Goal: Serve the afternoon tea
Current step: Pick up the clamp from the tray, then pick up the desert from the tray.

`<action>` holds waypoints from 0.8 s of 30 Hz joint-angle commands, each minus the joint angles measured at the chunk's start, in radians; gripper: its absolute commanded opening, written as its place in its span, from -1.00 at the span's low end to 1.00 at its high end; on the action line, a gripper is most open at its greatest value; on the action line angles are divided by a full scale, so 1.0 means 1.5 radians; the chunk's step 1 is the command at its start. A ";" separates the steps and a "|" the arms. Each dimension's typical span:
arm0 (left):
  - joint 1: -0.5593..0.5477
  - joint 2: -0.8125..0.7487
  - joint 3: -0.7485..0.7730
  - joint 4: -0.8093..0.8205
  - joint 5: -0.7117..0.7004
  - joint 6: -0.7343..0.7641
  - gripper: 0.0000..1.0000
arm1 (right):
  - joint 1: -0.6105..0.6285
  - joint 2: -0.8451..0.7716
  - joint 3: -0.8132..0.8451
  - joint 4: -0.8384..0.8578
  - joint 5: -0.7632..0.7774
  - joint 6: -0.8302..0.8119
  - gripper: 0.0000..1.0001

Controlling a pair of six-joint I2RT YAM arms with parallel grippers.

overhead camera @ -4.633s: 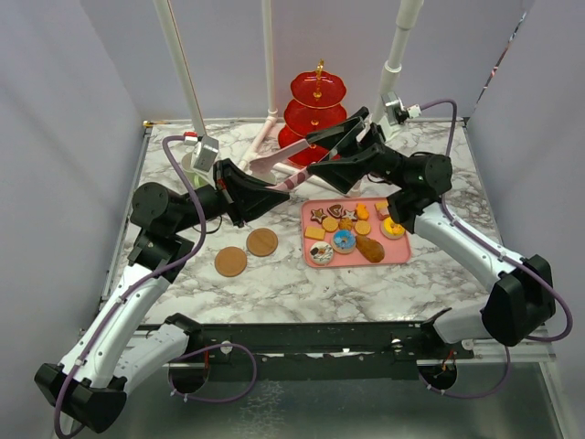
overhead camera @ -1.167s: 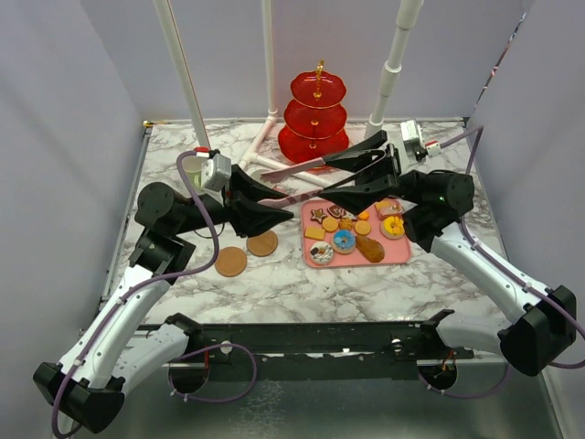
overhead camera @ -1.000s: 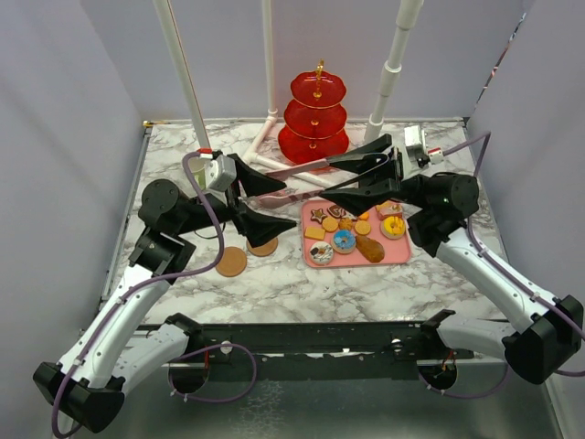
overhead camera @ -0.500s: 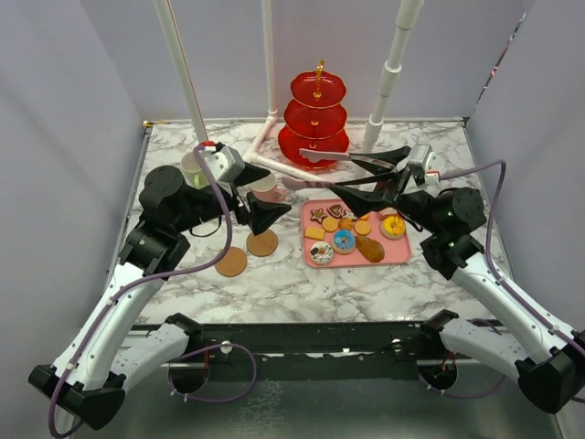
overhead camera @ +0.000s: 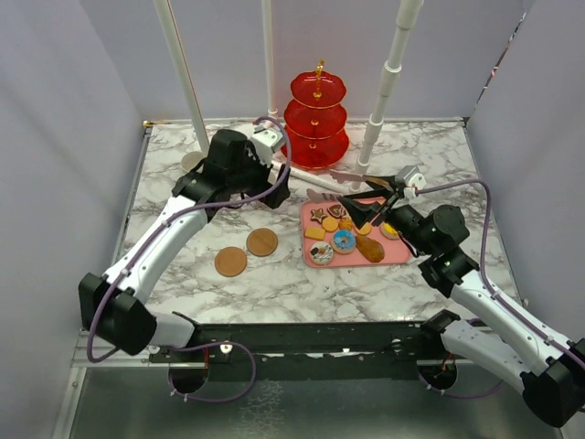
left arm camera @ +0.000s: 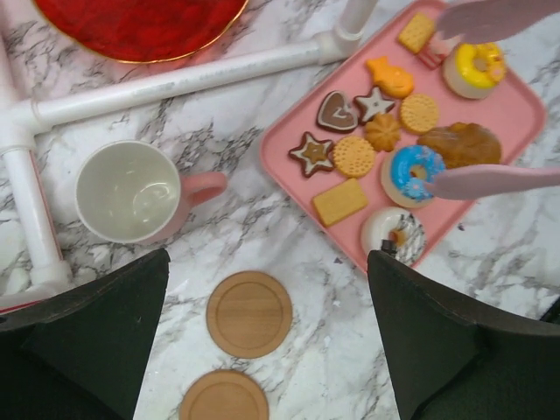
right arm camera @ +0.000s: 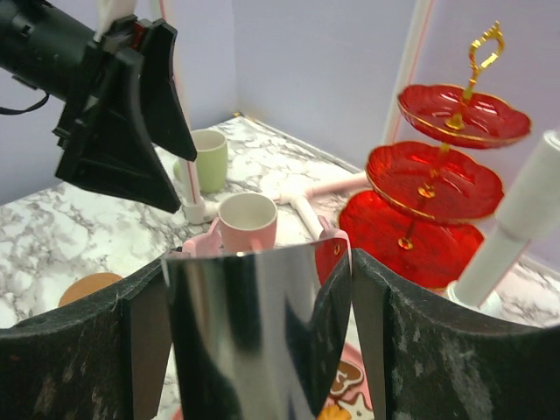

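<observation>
The tongs (left arm camera: 494, 181) are now held by the right gripper (right arm camera: 258, 332) alone. They seem to be clamped at their metal bend, though the contact is poorly seen, and their pink tips are spread above the tray (left arm camera: 521, 109) of pastries (left arm camera: 354, 156). The left gripper (left arm camera: 267, 289) has been opened fully, is empty, and has been swung over the pink mug (left arm camera: 131, 192) and two coasters (left arm camera: 249, 313). The stand (overhead camera: 316, 123) is left bare at the back of the worktop (overhead camera: 274, 283), with the green mug (right arm camera: 208, 159) to its left. Pastry loading and mug setting can thus be started.
</observation>
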 commanded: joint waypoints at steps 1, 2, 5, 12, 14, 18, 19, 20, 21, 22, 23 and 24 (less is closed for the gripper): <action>0.009 0.096 0.091 -0.088 -0.100 0.020 0.86 | 0.003 -0.032 -0.023 0.003 0.086 0.001 0.46; 0.011 0.120 0.113 -0.103 -0.100 0.022 0.84 | 0.002 -0.036 -0.026 -0.005 0.097 0.001 0.46; 0.012 0.170 0.161 -0.141 -0.093 0.032 0.83 | 0.002 -0.044 -0.033 -0.040 0.135 0.003 0.46; 0.012 0.216 0.206 -0.171 -0.096 0.046 0.98 | 0.003 -0.054 -0.055 -0.103 0.168 0.001 0.46; 0.012 0.235 0.230 -0.175 -0.099 0.047 0.98 | 0.002 -0.051 -0.058 -0.107 0.167 0.003 0.46; 0.012 0.305 0.324 -0.219 -0.104 0.046 0.98 | 0.003 -0.046 -0.057 -0.137 0.167 0.015 0.46; 0.012 0.325 0.354 -0.236 -0.107 0.043 0.98 | 0.004 -0.045 -0.057 -0.150 0.168 0.016 0.46; 0.012 0.345 0.383 -0.249 -0.112 0.040 0.98 | 0.003 -0.045 -0.057 -0.166 0.167 0.016 0.46; 0.012 0.360 0.406 -0.257 -0.117 0.036 0.98 | 0.003 -0.046 -0.057 -0.177 0.176 0.031 0.46; 0.012 0.375 0.432 -0.261 -0.121 0.034 0.98 | 0.003 -0.047 -0.057 -0.189 0.185 0.038 0.46; 0.012 0.385 0.445 -0.263 -0.124 0.032 0.98 | 0.003 -0.050 -0.057 -0.200 0.187 0.042 0.46; 0.012 0.392 0.455 -0.263 -0.125 0.030 0.98 | 0.003 -0.053 -0.057 -0.212 0.188 0.049 0.46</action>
